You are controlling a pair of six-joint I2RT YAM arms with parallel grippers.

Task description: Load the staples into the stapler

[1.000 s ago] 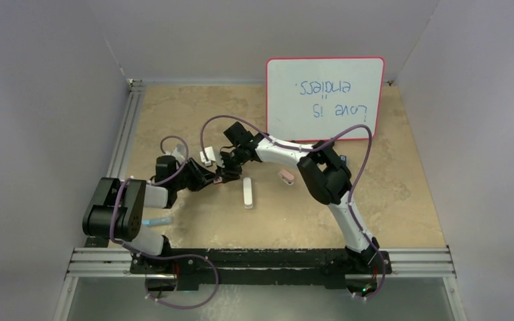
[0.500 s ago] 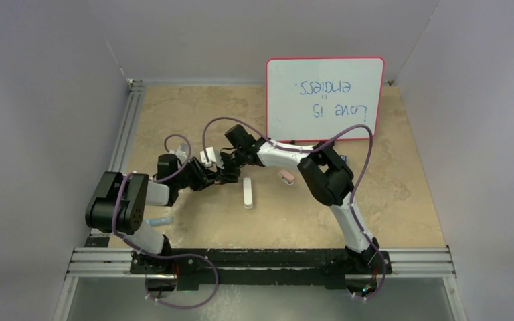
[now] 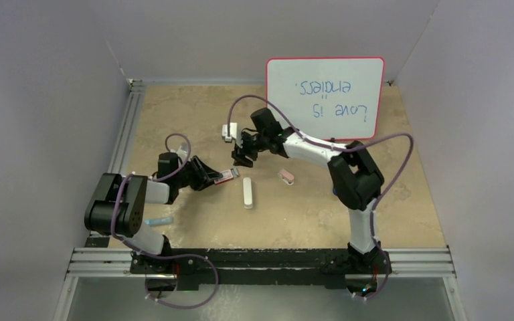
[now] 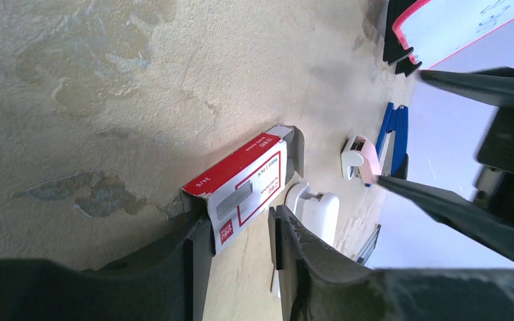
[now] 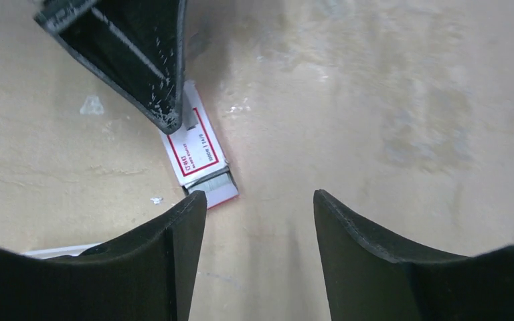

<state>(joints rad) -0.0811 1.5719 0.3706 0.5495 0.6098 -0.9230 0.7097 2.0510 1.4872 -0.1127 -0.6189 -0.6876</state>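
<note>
From overhead I saw the left end effector (image 4: 239,231) low on the tabletop (image 3: 401,200), pointing toward 3 o'clock, with the near end of the red-and-white box (image 3: 226,176) between its jaws. The jaws were slack. One finger (image 4: 197,251) touched the box's corner, and the other stood off it with a gap. The box lay flat with its far flap ajar, and I could not make out the staples themselves. The right end effector (image 5: 260,200) hovered at the box's 1 o'clock, jaws spread wide, gripping nothing. The white bar (image 3: 247,192) lay at the box's 5 o'clock and the pink piece (image 3: 286,176) at its 3 o'clock. The pink piece looked like a small stapler, and it showed in the left wrist camera too.
</note>
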